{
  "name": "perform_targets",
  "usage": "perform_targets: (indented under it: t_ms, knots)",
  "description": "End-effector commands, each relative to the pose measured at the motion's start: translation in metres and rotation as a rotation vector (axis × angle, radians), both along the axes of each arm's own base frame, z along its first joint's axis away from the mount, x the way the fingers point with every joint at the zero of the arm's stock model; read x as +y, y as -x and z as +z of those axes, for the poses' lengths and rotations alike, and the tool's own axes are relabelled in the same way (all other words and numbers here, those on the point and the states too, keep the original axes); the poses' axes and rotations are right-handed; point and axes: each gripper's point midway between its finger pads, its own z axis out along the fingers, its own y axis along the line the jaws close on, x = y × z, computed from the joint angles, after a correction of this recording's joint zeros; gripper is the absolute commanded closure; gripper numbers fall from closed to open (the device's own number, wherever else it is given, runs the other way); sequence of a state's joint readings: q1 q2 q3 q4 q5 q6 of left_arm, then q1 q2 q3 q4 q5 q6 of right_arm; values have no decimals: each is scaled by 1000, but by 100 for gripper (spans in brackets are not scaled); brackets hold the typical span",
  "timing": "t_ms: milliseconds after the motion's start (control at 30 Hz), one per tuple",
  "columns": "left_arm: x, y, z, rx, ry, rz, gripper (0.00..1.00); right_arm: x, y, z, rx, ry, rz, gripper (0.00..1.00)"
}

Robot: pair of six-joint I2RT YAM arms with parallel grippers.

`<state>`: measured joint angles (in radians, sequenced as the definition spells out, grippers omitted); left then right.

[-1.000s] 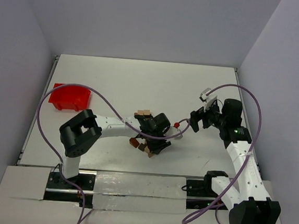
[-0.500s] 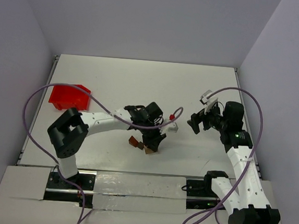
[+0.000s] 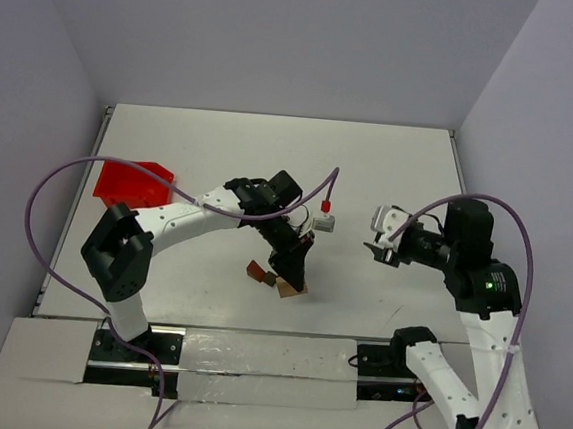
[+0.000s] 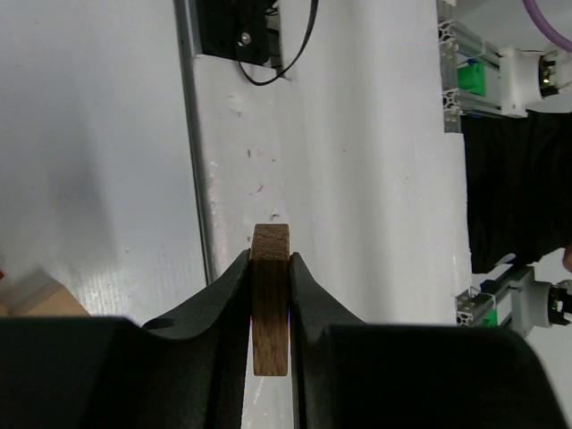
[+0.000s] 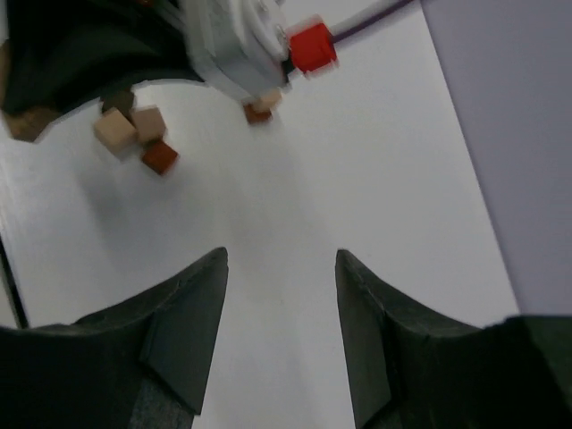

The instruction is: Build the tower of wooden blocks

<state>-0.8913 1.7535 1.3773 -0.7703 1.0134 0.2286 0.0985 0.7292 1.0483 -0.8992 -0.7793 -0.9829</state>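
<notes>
One dark brown block [image 4: 270, 313] sits clamped edge-on in my left gripper [image 4: 270, 261], its long axis running out along the fingers toward the near rail [image 4: 192, 179]. That arm reaches over the table [image 3: 390, 173], wrist bent steeply down beside the loose blocks [image 3: 258, 270]. My right gripper [image 5: 281, 259] hangs well apart, jaws parted.

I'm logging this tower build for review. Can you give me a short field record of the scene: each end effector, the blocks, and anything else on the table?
left end effector: shut on a brown wood block
right end effector: open, holding nothing
loose wood blocks: small cluster on the table, by the left end effector
build state: nothing visibly stacked yet
red bin: far left of the table, apart from the blocks
</notes>
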Motion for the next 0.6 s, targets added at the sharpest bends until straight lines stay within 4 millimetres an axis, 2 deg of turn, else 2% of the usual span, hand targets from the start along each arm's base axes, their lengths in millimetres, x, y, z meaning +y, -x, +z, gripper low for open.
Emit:
perform_targets:
  t_ms: [0,133,233,400,433,567]
  knots:
    - [-4,11,27,97,90,-55,100,23,48,10,-13,127,234,42]
    - [-4,11,22,139,76,-57,100,51,73,6,-4,150,380,43]
    - [-6,10,22,171,73,-53,100,69,87,-1,47,169,461,43]
    - [-7,3,15,194,50,-22,100,97,104,-1,59,220,609,40]
    - [-8,3,15,192,52,-21,100,98,103,-1,53,227,606,40]
    - [-10,-7,6,208,16,28,100,123,105,-21,54,304,649,40]
